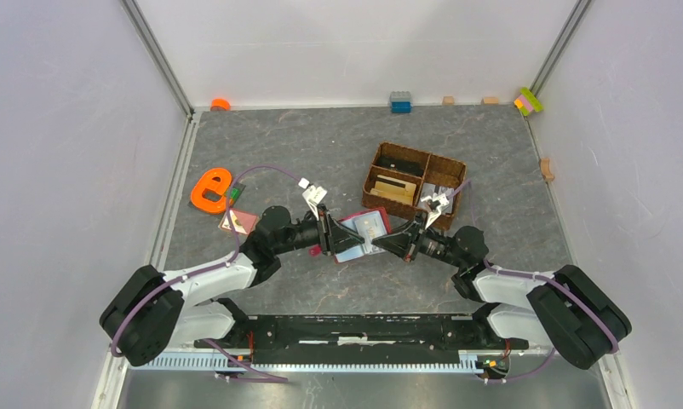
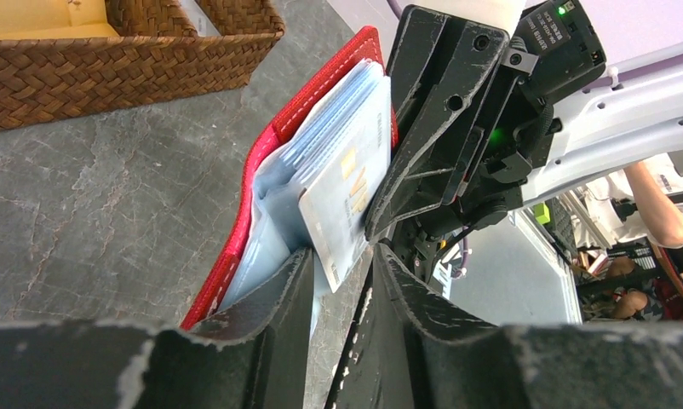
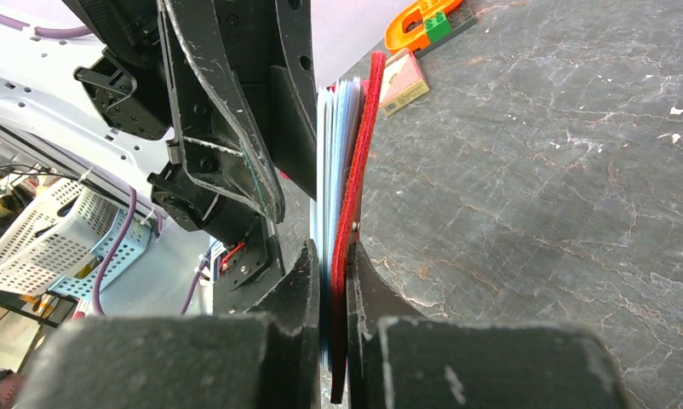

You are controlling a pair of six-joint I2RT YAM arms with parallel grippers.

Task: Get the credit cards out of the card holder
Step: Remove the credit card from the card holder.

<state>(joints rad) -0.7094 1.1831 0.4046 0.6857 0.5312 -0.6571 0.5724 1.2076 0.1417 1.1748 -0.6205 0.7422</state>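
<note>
Two grippers are meeting at the card holder (image 1: 361,234) beside the basket (image 1: 459,167), the left gripper (image 1: 328,232) and the right gripper (image 1: 387,242) flanking it.

Left wrist: slightly spread fingers are straddling the lower corner of a pale blue credit card (image 2: 342,200), whose long axis is running away from them.

Right wrist: jaws are pinching the red cover edge-on, probably bracing it for the left arm's pull.

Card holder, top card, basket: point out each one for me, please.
card holder (image 2: 321,85), left wrist view, on its red stitched cover edge
top card (image 2: 347,196), left wrist view, on its pale face
basket (image 2: 108,77), left wrist view, on its woven front wall
</note>
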